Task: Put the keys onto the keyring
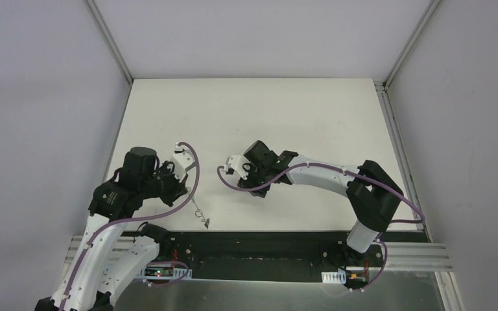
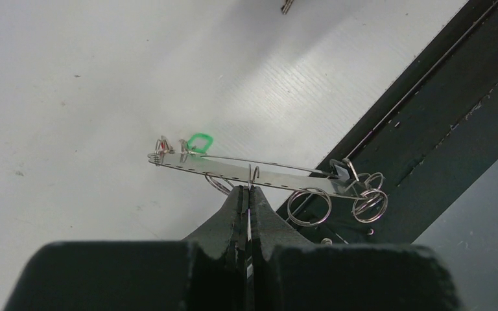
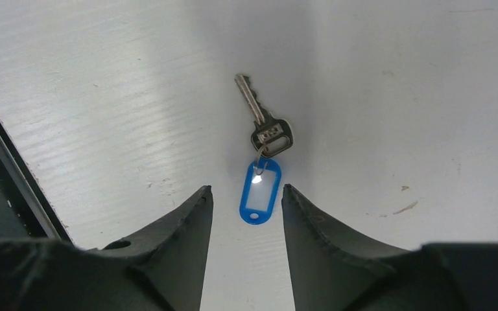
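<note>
— Keyring first: on the top camera, the large thin grey-silver metal keyring [image 1: 198, 209] hangs from your left gripper [image 1: 185, 190] and slants toward the near edge of the white table [image 1: 266, 110].

— And my right gripper?

— Your right gripper [image 1: 236, 170] is well apart from it, nearer the table's middle. Whatever lies under it is hidden in this view.

— What does the left wrist camera give me?

— Your left gripper's black fingers [image 2: 233, 214] are pressed together on the keyring, which you see edge-on, like a flat strip. A green plastic tag [image 2: 200, 141] and a small red tag [image 2: 163, 148] sit at its left end. A black tag [image 2: 340, 172] and small wire split rings [image 2: 309, 206] hang at its right end, over the dark rail [image 2: 428, 129] along the table's edge.

— And the right wrist camera?

— The small silver metal key [image 3: 262, 120] lies flat on the table, blade pointing away from you. Its blue oval plastic tag [image 3: 260, 191] is joined to it by a little ring on the near side. Your right gripper's fingers [image 3: 188, 220] stand apart, and the tag's near end lies between the fingertips, touching neither.
</note>
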Controlling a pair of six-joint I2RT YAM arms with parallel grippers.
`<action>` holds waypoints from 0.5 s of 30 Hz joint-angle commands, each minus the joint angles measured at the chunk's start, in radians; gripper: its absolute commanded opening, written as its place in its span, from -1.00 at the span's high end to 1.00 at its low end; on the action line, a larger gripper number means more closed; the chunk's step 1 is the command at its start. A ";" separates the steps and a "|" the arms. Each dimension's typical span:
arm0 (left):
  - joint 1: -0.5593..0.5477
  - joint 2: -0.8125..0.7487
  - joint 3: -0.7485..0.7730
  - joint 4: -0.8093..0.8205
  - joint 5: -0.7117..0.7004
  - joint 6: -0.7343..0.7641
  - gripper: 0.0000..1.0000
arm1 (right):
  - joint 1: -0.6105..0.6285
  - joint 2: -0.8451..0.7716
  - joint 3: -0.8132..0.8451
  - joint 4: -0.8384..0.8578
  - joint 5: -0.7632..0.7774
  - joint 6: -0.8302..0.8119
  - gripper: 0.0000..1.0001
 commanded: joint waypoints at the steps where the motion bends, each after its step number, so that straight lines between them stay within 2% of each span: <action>1: 0.027 -0.015 0.015 0.007 0.074 -0.012 1.00 | -0.033 -0.048 0.039 -0.025 -0.050 0.010 0.07; 11: 0.045 -0.001 0.023 0.007 0.129 -0.020 1.00 | -0.033 0.028 0.080 -0.036 -0.087 -0.009 0.07; 15: 0.045 0.003 0.021 0.011 0.132 -0.020 1.00 | -0.034 0.050 0.078 -0.028 -0.056 -0.018 0.09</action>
